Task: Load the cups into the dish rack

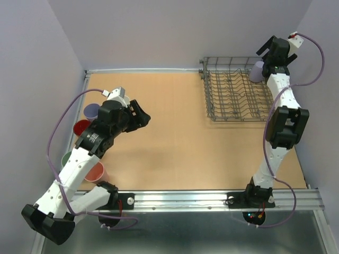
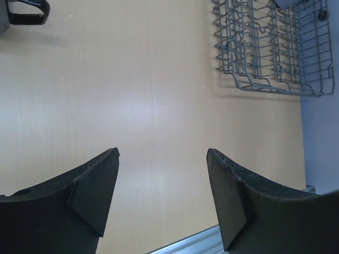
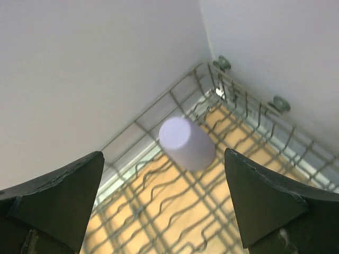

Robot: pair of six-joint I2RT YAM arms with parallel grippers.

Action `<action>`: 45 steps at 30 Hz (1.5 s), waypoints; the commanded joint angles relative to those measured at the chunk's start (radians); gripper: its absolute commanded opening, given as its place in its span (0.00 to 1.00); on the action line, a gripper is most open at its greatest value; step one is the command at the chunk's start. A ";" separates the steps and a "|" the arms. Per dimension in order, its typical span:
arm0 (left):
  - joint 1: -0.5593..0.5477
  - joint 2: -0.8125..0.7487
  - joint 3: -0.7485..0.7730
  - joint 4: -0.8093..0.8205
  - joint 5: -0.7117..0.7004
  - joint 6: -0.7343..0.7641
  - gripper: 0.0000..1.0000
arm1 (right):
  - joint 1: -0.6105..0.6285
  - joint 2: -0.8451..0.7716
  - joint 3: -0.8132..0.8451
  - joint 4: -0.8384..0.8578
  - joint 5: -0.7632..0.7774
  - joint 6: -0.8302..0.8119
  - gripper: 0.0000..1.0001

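Observation:
The grey wire dish rack [image 1: 233, 100] stands at the far right of the table. One lavender cup [image 1: 257, 71] sits bottom-up in its far right corner. In the right wrist view this cup [image 3: 186, 143] is below and between the spread fingers, touching neither. My right gripper [image 1: 269, 53] [image 3: 163, 152] is open and empty above it. My left gripper [image 1: 143, 117] [image 2: 162, 150] is open and empty over bare table at the left. Beside the left arm stand a lavender cup [image 1: 91, 110], a red cup [image 1: 82, 127], a green cup [image 1: 67, 157] and a pink cup [image 1: 95, 172]. The black cup's handle shows at the top left of the left wrist view; the second pink cup is not visible.
The rack [image 2: 275, 47] shows at the top right of the left wrist view, its tines upright. Walls stand close behind and to the right of the rack [image 3: 254, 174]. A metal rail [image 1: 212, 200] runs along the near table edge.

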 commanded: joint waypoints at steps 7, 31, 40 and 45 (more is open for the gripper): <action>0.082 0.189 0.148 -0.162 -0.127 0.056 0.73 | 0.101 -0.446 -0.430 -0.020 -0.345 0.299 1.00; 0.352 0.630 0.324 -0.033 -0.193 0.111 0.68 | 0.452 -1.083 -0.883 -0.272 -0.677 0.337 1.00; 0.375 0.732 0.384 -0.010 -0.216 0.116 0.67 | 0.452 -1.069 -0.888 -0.295 -0.741 0.311 1.00; 0.389 0.765 0.384 0.010 -0.215 0.119 0.65 | 0.452 -1.060 -0.902 -0.298 -0.750 0.310 1.00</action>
